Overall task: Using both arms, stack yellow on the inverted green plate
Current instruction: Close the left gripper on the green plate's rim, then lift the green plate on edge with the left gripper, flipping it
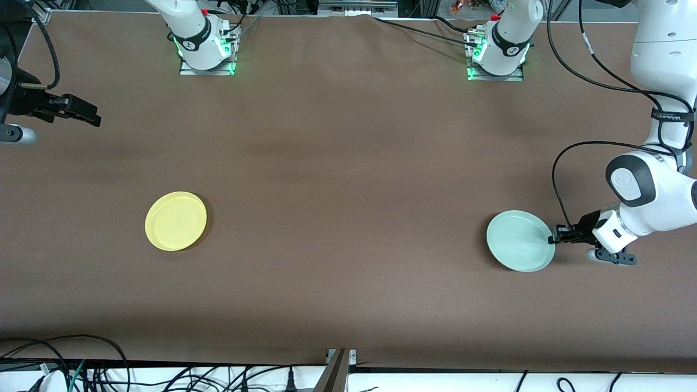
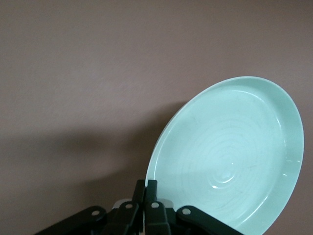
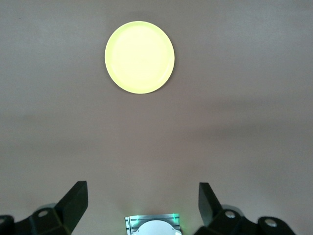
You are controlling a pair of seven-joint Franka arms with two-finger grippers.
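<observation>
The pale green plate (image 1: 520,241) is toward the left arm's end of the table, hollow side up. My left gripper (image 1: 553,238) is shut on its rim at the edge toward that end. In the left wrist view the green plate (image 2: 230,156) looks tilted, with my left gripper (image 2: 146,188) pinching its rim. The yellow plate (image 1: 175,220) lies flat, hollow side up, toward the right arm's end. My right gripper (image 1: 87,114) is open and empty, up over the table's edge at that end. Its wrist view shows the yellow plate (image 3: 139,57) well away from the right gripper (image 3: 142,196).
The brown table (image 1: 348,163) bears only the two plates. The arm bases (image 1: 207,49) (image 1: 498,54) stand along the edge farthest from the front camera. Cables (image 1: 81,365) hang below the nearest edge.
</observation>
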